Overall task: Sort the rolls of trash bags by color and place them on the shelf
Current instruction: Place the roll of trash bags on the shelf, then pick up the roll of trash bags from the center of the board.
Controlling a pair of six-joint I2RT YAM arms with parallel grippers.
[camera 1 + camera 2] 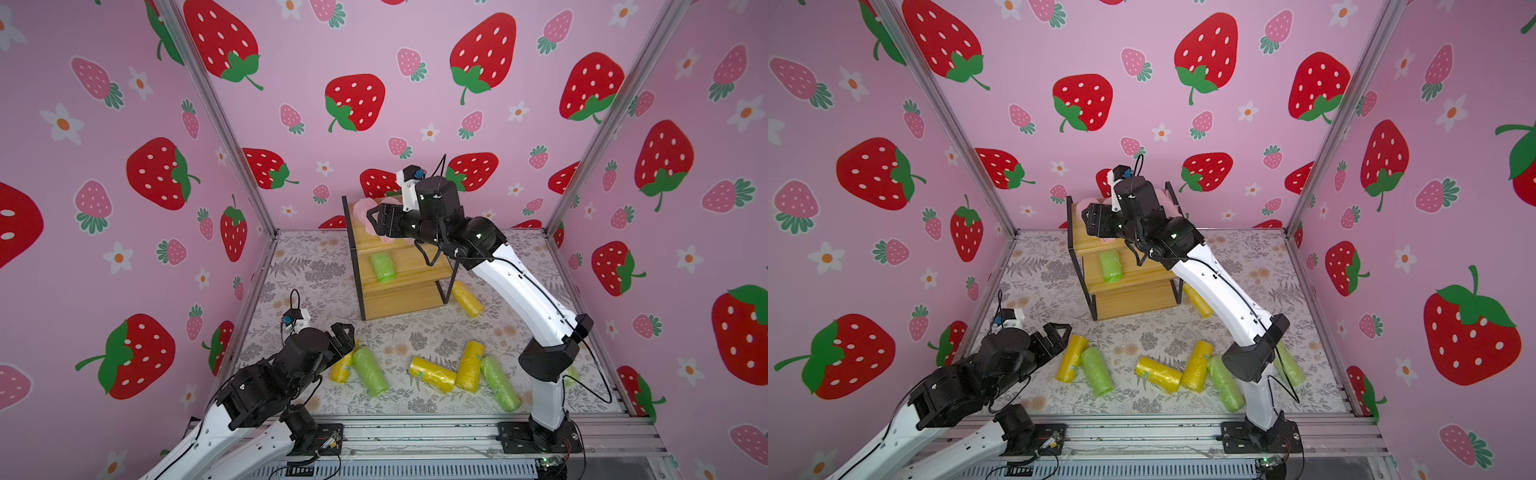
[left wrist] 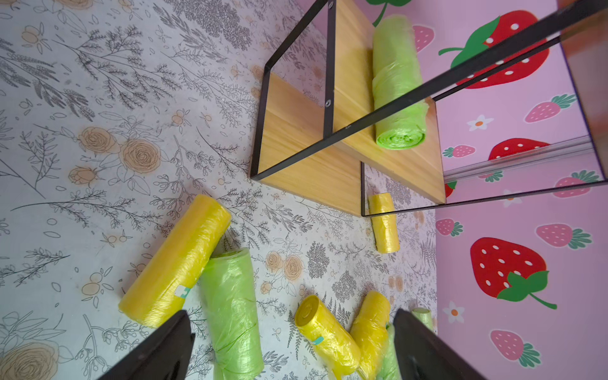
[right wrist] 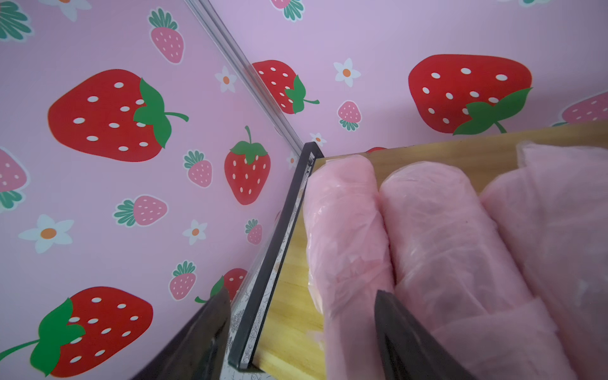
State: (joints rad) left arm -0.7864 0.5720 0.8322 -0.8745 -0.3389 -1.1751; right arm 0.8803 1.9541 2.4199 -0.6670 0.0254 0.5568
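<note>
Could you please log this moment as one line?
right pincer: open, around end pink roll on shelf top | left pincer: open, above table rolls

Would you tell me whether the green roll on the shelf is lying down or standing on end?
Lying down: the green roll rests lengthwise on the middle board of the shelf, its side against the wood.

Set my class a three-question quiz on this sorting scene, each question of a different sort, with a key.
1. True or false: the green roll on the shelf lies on its middle tier.
2. Which colour has no roll on the shelf? A pink, B yellow, C green.
3. How many yellow rolls lie on the table?
Key: 1 true; 2 B; 3 four.
</note>
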